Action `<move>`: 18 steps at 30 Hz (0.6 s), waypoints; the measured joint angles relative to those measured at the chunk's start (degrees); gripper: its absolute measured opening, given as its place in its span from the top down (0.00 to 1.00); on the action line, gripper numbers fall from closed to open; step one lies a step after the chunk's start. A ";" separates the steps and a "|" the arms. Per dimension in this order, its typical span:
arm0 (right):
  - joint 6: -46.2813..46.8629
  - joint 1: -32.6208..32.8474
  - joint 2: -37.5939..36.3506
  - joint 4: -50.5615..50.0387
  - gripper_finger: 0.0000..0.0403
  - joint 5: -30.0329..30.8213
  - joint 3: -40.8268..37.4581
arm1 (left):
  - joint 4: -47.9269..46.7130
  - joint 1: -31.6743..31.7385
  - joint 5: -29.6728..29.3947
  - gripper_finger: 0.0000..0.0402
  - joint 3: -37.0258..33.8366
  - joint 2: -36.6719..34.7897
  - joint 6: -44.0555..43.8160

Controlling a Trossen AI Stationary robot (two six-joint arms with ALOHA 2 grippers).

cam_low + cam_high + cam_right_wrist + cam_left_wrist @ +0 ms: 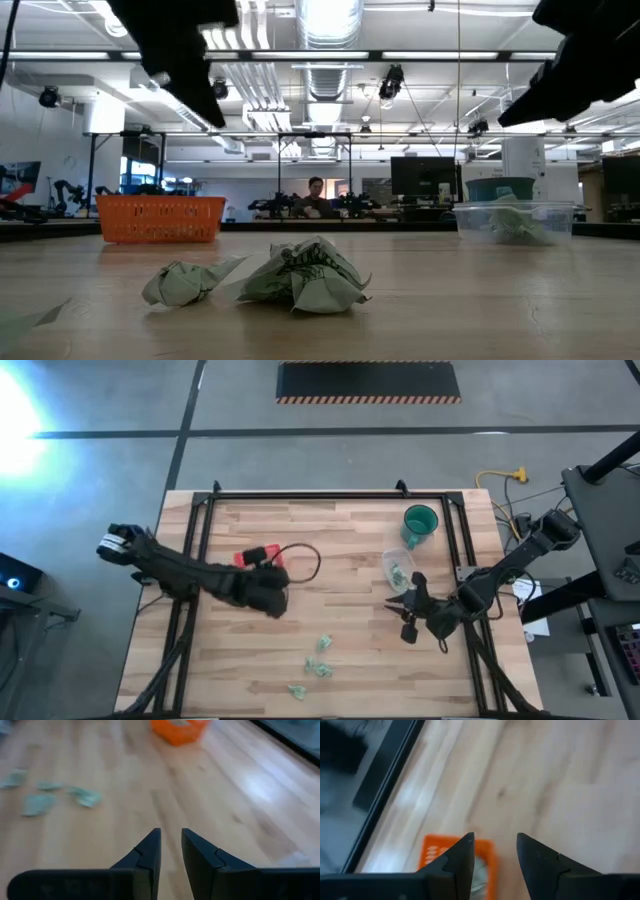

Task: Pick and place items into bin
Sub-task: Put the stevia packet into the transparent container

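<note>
Items, pale green-and-white crumpled wrapper pieces, lie mostly in a loose cluster (320, 660) on the near middle of the wooden tabletop (350, 610), well apart from either arm. From table height two of them (300, 275) sit close together, one larger, one smaller.

At the left of the high view, the left arm reaches in over the tabletop, and the left gripper (494, 851) hangs above the red-orange tray (258, 556) that sits left of centre. Its fingers stand spread with a clear gap between them and nothing between them; its wrist view looks down past them onto the tray (457, 860), where something pale shows inside, too blurred to make out.

Farther right, a clear plastic container (398, 568) holds a few more green pieces, and a green cup (420, 523) stands just behind it near the far right corner.

At the right, the right gripper (171, 851) hovers over bare wood near the clear container, fingers set narrowly apart, holding nothing. Its wrist view shows the scattered pieces (50, 795) and the tray (179, 729) farther off.
</note>
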 joint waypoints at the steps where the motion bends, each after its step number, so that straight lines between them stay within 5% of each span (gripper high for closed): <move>1: -1.75 -0.02 0.02 2.35 0.83 -1.50 -0.15 | 1.15 -1.62 -0.37 0.68 -0.08 -0.49 -0.02; 12: -24.26 -0.34 11.73 32.45 0.83 -14.23 -0.34 | 11.22 -18.81 -12.08 0.68 -1.03 -1.41 3.40; 18: -30.78 -1.62 21.74 36.98 0.83 -17.19 4.61 | 11.04 -21.60 -12.32 0.68 -0.78 -2.35 3.23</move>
